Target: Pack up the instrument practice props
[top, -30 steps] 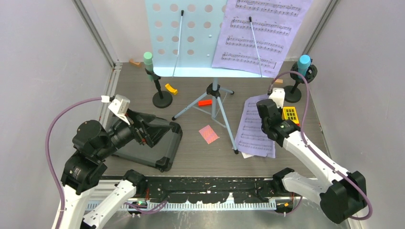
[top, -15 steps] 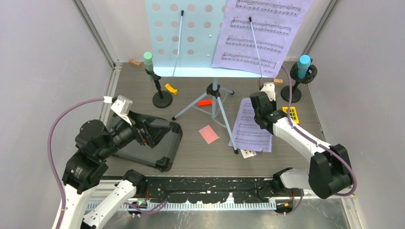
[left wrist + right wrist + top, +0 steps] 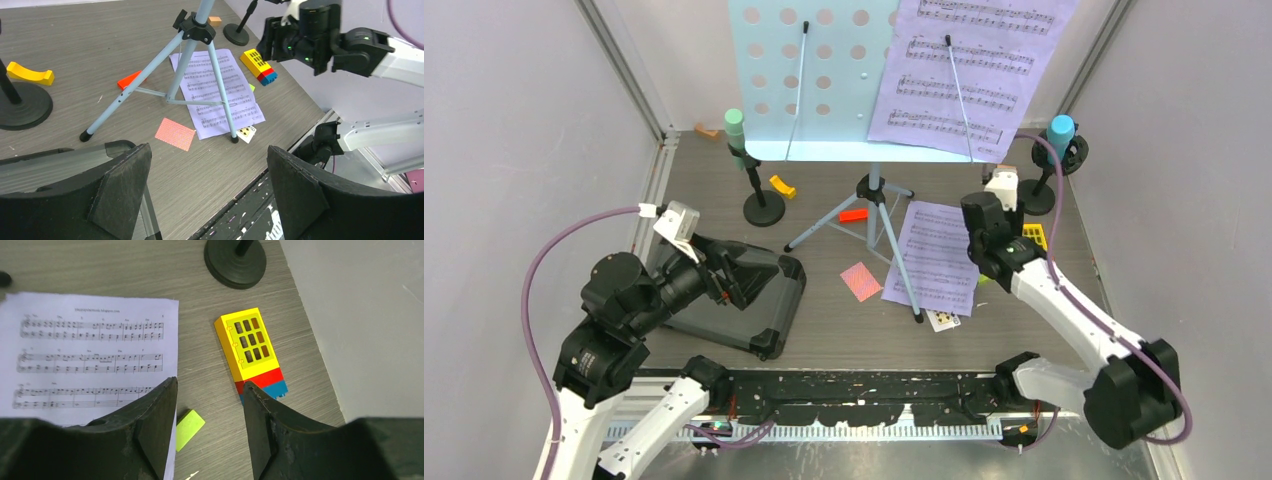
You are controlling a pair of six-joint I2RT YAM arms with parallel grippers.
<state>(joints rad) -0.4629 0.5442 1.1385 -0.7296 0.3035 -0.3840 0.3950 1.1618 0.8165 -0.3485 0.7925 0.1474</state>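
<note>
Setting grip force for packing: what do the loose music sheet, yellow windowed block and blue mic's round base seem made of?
Music sheet: thin matte paper, lying flat with printed staves. Yellow block: smooth moulded plastic, probably hard; crisp edges, recessed windows. Mic base: dull black disc, metal or plastic; the look leaves it open.

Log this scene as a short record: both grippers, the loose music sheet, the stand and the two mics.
left gripper: open, empty, by the dark case
right gripper: open, empty, beside the loose sheet's right edge
loose sheet: flat on the table, a tripod leg crossing over it
music stand: upright, one lilac page on its rack
green microphone: on its pole, left of stand
blue microphone: on its pole, far right
</note>
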